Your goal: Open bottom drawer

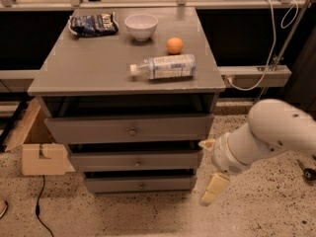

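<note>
Bottom drawer [140, 184], lowest of three, tool [205, 172] just beside its right end, fingers [214, 190] apart

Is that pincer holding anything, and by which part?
Nothing is held. The pincer hangs open and empty just right of the bottom drawer, away from its knob.

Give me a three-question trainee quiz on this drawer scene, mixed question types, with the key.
1. True or false: the gripper hangs low, past the cabinet's right-hand edge in the picture, apart from the bottom drawer.
2. Which thing lies on its side on the cabinet top? A white bowl, B plastic bottle, C orange.
3. Fill in: the bottom drawer has the ____ front of the three.
Key: 1 true; 2 B; 3 narrowest.
</note>
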### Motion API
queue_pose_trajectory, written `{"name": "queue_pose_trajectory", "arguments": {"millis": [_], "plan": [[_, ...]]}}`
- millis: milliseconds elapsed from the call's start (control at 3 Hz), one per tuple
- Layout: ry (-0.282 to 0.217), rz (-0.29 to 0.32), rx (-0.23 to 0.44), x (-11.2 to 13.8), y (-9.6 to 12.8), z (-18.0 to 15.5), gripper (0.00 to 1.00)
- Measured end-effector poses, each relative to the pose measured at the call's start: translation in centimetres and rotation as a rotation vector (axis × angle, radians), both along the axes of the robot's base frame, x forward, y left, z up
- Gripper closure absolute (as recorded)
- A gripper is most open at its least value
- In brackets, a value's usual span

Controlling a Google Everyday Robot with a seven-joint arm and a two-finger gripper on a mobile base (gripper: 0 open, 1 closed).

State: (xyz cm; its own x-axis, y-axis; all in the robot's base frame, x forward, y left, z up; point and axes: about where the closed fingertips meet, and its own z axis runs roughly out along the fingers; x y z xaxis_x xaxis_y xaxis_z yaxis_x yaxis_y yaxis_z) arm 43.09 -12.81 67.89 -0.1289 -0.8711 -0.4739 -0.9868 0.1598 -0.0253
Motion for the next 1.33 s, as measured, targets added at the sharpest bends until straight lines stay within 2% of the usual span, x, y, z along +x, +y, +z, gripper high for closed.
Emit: {"name": "queue_pose_trajectory", "arguments": {"millis": [333, 667, 1000, 1333], "plan": [[0.009, 0.057, 0.035, 0.3, 1.6, -7.2, 0.0], [0.035, 0.09, 0.097, 1.0, 3.6, -13.4, 0.0], [0.067, 0.091, 0.117, 0.5, 4.1, -15.3, 0.0], [0.067, 0.091, 0.117, 0.5, 4.1, -15.3, 0.0]]}}
